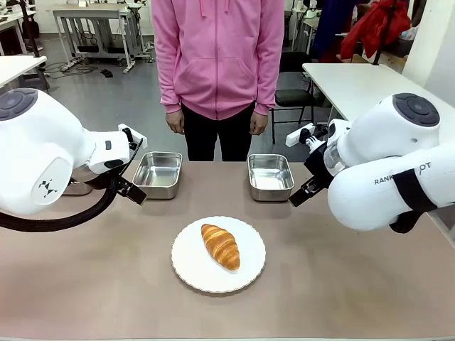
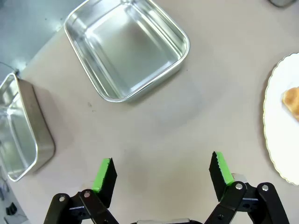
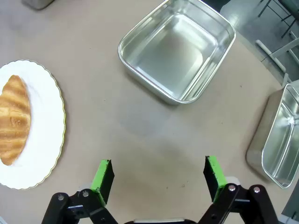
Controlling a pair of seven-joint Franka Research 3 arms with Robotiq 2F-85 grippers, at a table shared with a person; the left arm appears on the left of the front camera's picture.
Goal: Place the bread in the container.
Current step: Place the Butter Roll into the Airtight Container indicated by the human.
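The bread [image 1: 220, 246], a golden-brown croissant, lies on a round white plate [image 1: 192, 264] near the table's front middle. Two empty steel containers stand behind it, one at the left [image 1: 158, 173] and one at the right [image 1: 270, 175]. My left gripper [image 2: 162, 168] hovers open over bare table, with the left container [image 2: 126, 46] ahead of it and the bread's edge [image 2: 292, 100] at the right. Open too, my right gripper [image 3: 158, 171] hangs above the table near the right container [image 3: 177, 49], with the bread [image 3: 14, 119] off to its left. Neither holds anything.
A person in a pink hoodie [image 1: 217, 50] stands at the far edge, hands hanging down. Another steel tray [image 2: 18, 130] sits beyond the left container and one more [image 3: 278, 135] beyond the right container. Bare tabletop surrounds the plate.
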